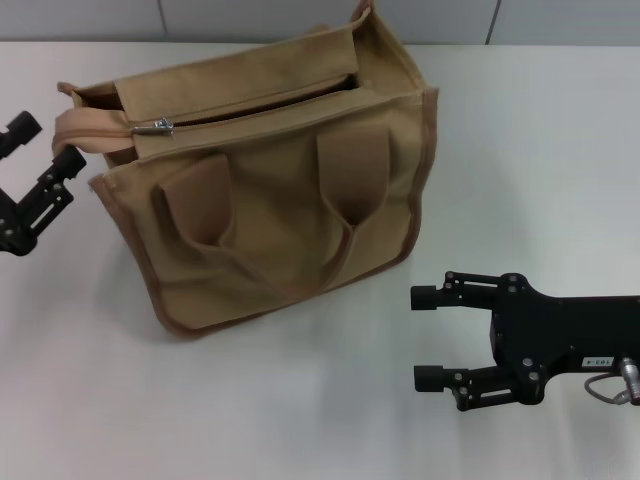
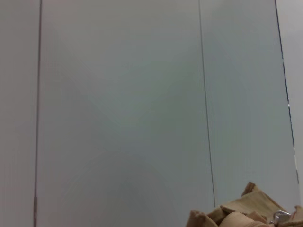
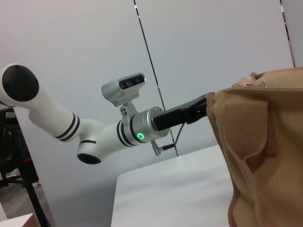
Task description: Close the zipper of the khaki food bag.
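Nearest the camera in the head view, the right hand (image 1: 428, 338) is lying low over the white bench (image 1: 300, 400), its two black fingers pointing toward the robot's left and standing apart, grasping nothing. It is sitting well apart from the bag (image 1: 270, 190), off the bag's near right corner, with bare bench between them.

The bag is standing upright in the middle of the bench, its two loop handles (image 1: 355, 165) hanging down the front face.

At the far left, the left hand (image 1: 42, 152) is reaching in from the bench edge, tilted upward, its fingers spread and released. One fingertip (image 1: 70, 160) is sitting just beside the bag's left end, by the bulging end of the flap; contact cannot be told. In the right wrist view, the left arm (image 3: 94, 132) is stretching level toward the bag, a green ring glowing on its wrist.

Along the bag's top, the zipper (image 1: 260, 100) is lying open, a dark gap showing. Its silver pull (image 1: 162, 126) is resting at the left end, near the left hand.

Behind the bench, a pale panelled wall (image 1: 250, 18) is standing.
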Controlling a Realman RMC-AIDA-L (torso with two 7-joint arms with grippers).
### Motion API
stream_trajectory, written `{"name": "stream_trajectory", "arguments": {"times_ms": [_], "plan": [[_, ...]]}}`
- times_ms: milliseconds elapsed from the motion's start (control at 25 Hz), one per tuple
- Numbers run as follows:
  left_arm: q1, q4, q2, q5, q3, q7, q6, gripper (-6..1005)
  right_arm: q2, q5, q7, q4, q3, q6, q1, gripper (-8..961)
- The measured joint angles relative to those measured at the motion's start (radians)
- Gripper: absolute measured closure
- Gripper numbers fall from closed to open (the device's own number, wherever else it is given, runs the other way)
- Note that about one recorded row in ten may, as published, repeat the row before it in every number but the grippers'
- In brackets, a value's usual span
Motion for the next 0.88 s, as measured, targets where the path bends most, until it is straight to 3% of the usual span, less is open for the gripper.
{"name": "stream_trajectory", "arguments": {"times_ms": [80,160,280,880], "plan": [[-0.002,0.003,-0.015,0.009,0.003,0.028,-0.009,340,0.000,0.000,0.000,0.003,0.000,0.000,0.002,114],[-0.003,0.004,-0.015,0.018,0.003,0.030,-0.011,408,0.000,0.000,0.000,0.003,0.000,0.000,0.002,114],[-0.015,0.005,-0.001,0.084,0.003,0.023,-0.013,510,0.000,0.000,0.003,0.002,0.000,-0.001,0.003,114],[-0.047,0.043,0.009,0.203,-0.005,-0.036,-0.049,518,0.000,0.000,0.006,0.002,0.000,-0.001,0.012,113]]}}
